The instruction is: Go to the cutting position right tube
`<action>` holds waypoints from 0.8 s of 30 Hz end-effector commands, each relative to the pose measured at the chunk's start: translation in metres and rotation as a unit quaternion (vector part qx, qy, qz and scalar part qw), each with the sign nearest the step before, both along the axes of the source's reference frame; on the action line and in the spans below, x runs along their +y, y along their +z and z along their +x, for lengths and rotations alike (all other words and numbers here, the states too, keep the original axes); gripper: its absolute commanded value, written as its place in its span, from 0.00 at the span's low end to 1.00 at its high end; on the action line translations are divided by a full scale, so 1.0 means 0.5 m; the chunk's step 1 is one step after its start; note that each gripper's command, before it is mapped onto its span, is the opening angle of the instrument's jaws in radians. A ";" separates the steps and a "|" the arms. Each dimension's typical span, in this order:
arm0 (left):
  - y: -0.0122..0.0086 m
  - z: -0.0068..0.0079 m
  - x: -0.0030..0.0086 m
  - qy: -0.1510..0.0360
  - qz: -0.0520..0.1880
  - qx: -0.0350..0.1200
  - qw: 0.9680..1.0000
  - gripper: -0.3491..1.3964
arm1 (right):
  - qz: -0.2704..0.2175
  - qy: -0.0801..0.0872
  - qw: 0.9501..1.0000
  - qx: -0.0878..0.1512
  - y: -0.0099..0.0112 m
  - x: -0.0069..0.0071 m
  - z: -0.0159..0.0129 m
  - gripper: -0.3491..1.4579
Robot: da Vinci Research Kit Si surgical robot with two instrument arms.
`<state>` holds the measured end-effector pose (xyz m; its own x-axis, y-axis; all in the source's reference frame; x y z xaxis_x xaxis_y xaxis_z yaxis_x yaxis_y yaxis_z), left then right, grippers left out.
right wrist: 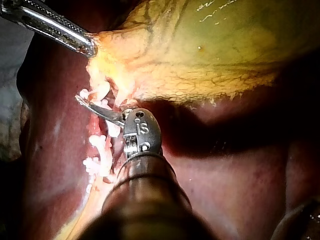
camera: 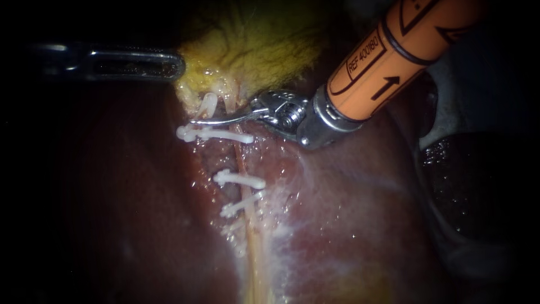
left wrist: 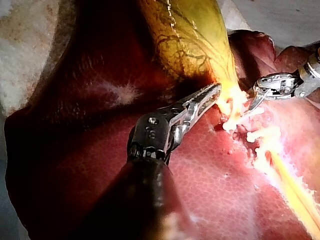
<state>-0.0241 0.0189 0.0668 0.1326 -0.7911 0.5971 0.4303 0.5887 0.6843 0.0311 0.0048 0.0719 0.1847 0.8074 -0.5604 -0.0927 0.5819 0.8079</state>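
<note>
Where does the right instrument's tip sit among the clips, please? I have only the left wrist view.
Observer: In the endoscope view the right instrument lays its thin tip between the upper clip, just under the gallbladder, and the long clip below it.
Operator: Are there clips further down?
Observer: Yes, a third clip and a fourth clip cross the tube lower on the liver.
Operator: Does my left end effector have tissue?
Observer: The right wrist view shows the left instrument with its end effector shut on a gallbladder corner, drawn to a point.
</note>
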 end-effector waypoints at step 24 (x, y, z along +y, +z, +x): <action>-0.0003 0.0007 -0.0002 0.001 0.000 -0.001 1.000 0.00 | 0.021 -0.123 0.992 -0.002 0.0019 -0.0063 -0.0122 0.78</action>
<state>-0.0237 0.0188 0.0666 0.1338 -0.7909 0.5971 0.4274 0.5897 0.6853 0.0250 0.0014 0.0730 0.3872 0.7543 -0.5301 0.0553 0.5550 0.8300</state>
